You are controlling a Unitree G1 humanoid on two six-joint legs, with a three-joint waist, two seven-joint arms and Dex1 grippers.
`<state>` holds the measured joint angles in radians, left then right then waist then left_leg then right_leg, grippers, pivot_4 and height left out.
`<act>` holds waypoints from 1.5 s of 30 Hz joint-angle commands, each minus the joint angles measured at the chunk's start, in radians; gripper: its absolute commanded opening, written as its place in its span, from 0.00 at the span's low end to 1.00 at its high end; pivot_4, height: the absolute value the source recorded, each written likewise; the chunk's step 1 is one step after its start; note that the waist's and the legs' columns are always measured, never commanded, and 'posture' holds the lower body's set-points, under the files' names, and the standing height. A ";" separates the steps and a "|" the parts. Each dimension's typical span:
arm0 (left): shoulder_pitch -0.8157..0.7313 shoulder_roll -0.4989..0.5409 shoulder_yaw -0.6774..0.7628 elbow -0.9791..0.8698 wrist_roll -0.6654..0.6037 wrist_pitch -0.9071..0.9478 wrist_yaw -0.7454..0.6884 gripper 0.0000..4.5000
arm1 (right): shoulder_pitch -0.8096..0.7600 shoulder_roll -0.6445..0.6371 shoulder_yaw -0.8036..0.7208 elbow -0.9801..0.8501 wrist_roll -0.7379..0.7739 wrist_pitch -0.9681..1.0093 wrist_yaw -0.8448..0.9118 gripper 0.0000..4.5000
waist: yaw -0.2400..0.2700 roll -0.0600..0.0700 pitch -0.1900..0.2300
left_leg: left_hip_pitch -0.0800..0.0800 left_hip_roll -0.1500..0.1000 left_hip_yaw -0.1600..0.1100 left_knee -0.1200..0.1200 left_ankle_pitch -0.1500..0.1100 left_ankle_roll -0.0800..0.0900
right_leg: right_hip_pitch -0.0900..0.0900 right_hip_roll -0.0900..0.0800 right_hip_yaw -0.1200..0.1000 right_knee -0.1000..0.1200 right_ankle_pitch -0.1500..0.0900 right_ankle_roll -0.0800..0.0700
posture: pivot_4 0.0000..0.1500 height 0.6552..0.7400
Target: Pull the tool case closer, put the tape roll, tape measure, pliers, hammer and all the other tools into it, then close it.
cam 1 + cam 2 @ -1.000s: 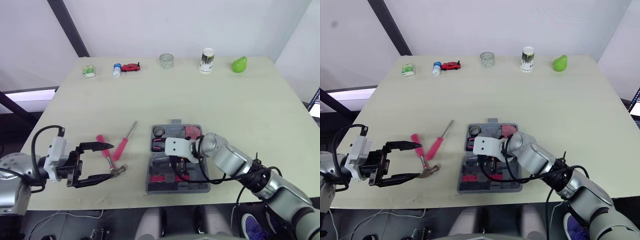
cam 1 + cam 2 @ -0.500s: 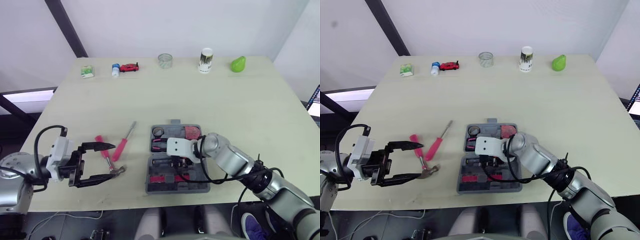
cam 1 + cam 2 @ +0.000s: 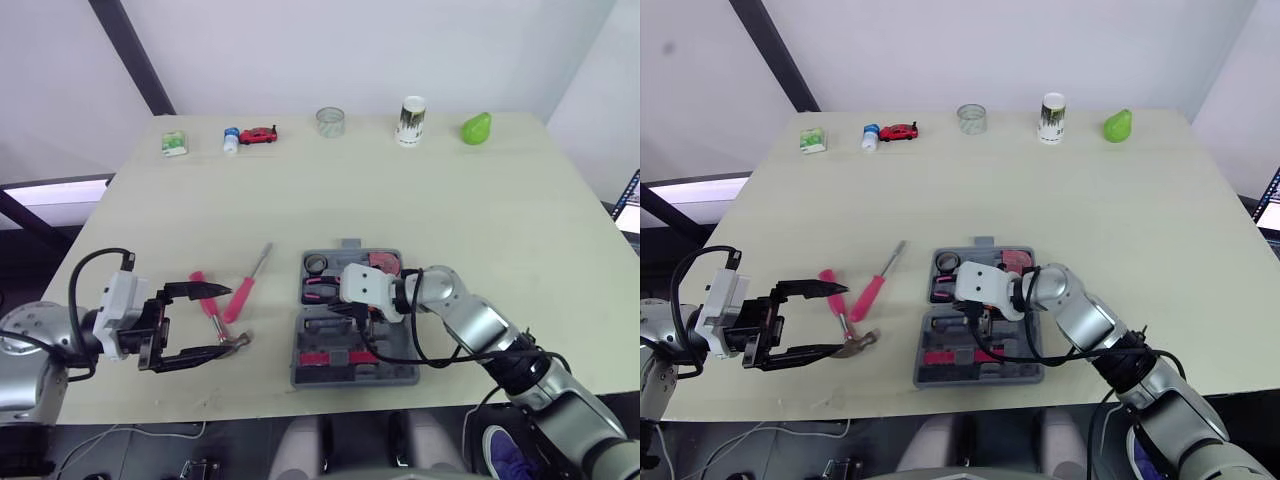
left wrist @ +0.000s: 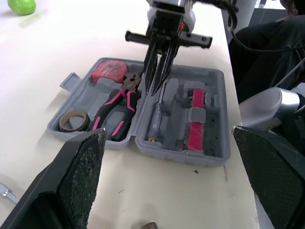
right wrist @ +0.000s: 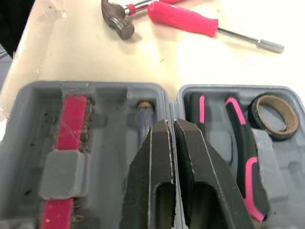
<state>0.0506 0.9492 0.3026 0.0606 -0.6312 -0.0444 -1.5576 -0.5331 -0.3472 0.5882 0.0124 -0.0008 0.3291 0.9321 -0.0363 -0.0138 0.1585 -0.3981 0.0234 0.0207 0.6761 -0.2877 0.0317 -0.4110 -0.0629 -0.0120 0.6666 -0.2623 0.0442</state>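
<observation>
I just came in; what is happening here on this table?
The robot is packing an open tool case. The tape roll, pliers and tape measure lie inside it. The right gripper, shut, hangs over the case's middle. The left gripper, open, hangs well above the table. The hammer lies on the table beside a pink screwdriver, both outside the case.

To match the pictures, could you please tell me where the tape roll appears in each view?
Left eye: tape roll, tool case's far left corner.
Right eye: tape roll, same corner.
Left wrist: tape roll beside the pliers.
Right wrist: tape roll beside their handles.
Shared landmark: the pliers.
</observation>
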 commanded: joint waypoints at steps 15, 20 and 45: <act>-0.004 -0.003 0.005 -0.026 -0.002 0.013 -0.033 1.00 | 0.026 0.018 0.007 0.173 -0.074 -0.121 0.022 0.02 | -0.001 0.000 0.000 | 0.000 0.000 0.000 0.000 0.000 0.000 | 0.000 0.000 0.000 0.000 0.000 0.000 | 1.00 1.00; -0.005 -0.004 0.005 -0.034 -0.002 0.017 -0.027 1.00 | 0.038 0.007 0.046 0.239 -0.120 -0.117 0.035 0.02 | -0.001 -0.001 -0.001 | 0.002 0.000 0.000 0.000 0.000 0.000 | 0.001 0.000 0.001 0.001 0.000 0.000 | 1.00 1.00; 0.104 -0.133 0.280 -0.036 -0.097 0.261 0.325 1.00 | 0.425 -0.117 -0.696 -0.234 0.311 -0.131 -0.138 0.02 | 0.026 -0.004 -0.003 | 0.013 0.000 0.000 -0.002 0.000 0.000 | 0.014 -0.004 0.000 -0.004 0.000 0.000 | 1.00 1.00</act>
<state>0.1490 0.8193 0.5373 0.0231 -0.7116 0.2202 -1.2558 -0.1210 -0.4528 -0.0609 -0.1819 0.2793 0.2135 0.7880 -0.0106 -0.0179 0.1560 -0.3845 0.0232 0.0207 0.6732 -0.2880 0.0317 -0.3975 -0.0670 -0.0121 0.6626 -0.2624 0.0443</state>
